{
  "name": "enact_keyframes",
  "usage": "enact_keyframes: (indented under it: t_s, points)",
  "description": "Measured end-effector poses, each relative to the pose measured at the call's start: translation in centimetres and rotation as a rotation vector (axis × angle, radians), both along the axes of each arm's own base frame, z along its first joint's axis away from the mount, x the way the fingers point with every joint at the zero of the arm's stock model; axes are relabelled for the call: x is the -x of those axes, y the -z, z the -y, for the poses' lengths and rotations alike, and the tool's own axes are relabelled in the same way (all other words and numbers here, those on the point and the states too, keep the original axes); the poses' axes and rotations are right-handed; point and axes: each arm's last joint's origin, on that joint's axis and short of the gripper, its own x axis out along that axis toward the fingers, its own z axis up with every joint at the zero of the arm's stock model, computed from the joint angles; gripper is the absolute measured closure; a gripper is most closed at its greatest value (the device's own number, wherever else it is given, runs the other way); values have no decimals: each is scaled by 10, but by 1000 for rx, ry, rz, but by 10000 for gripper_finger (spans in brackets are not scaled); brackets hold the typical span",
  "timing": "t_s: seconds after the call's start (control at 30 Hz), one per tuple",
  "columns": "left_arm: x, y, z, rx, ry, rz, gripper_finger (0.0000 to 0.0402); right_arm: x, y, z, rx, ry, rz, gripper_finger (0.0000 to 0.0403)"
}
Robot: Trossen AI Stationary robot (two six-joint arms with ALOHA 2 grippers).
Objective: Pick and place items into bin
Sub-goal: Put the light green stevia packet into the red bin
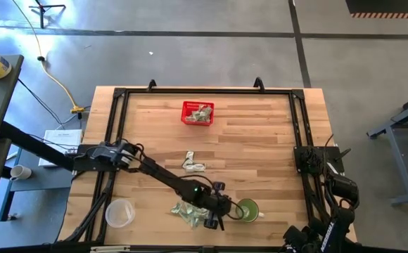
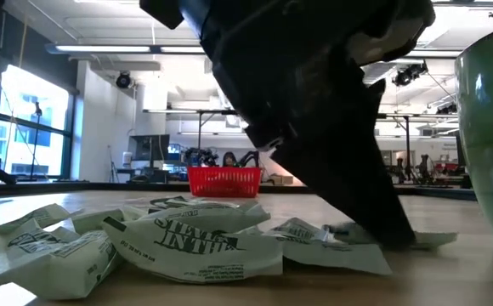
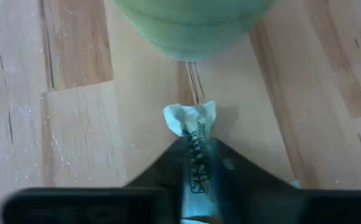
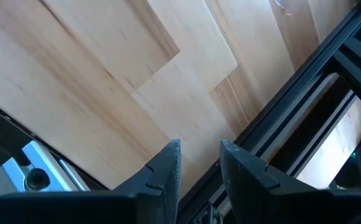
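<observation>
A crumpled paper piece [image 3: 192, 124] is being pinched between the closed fingers of the left gripper [image 1: 215, 214] at the table's near edge, just beside the green cup [image 1: 247, 209] and a pile of pieces [image 1: 186, 210]. The red basket [image 1: 198, 113], with pieces inside, is being left well apart at the far side. The right gripper [image 4: 199, 163] is being held slightly parted, empty, over the table's [image 1: 260, 147] right frame.

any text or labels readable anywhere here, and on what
Crumpled packet at the front of the pile, low view: large dark print seen upside down, with a small-print block below it; neither can be read with certainty.
Packet pinched in the left gripper, left wrist view: dark lettering running along it, too blurred to read.
Red basket, green cup, clear cup: no text visible.
</observation>
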Motion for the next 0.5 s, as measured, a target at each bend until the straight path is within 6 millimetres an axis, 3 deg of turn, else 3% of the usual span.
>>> enact_keyframes:
  t_s: [0.1,0.13,0.33,0.5]
  points:
    - [1,-6,-2,8,24,-8,372,0,0,0,0,0,0,299]
    - [2,-9,-4,9,21,-11,379,0,0,0,0,0,0,299]
    - [17,-53,-26,-106,7,-52,343,0,0,0,2,1,-1,300]
    - [38,-92,-74,-361,19,-158,369,1,0,1,11,16,-6,300]
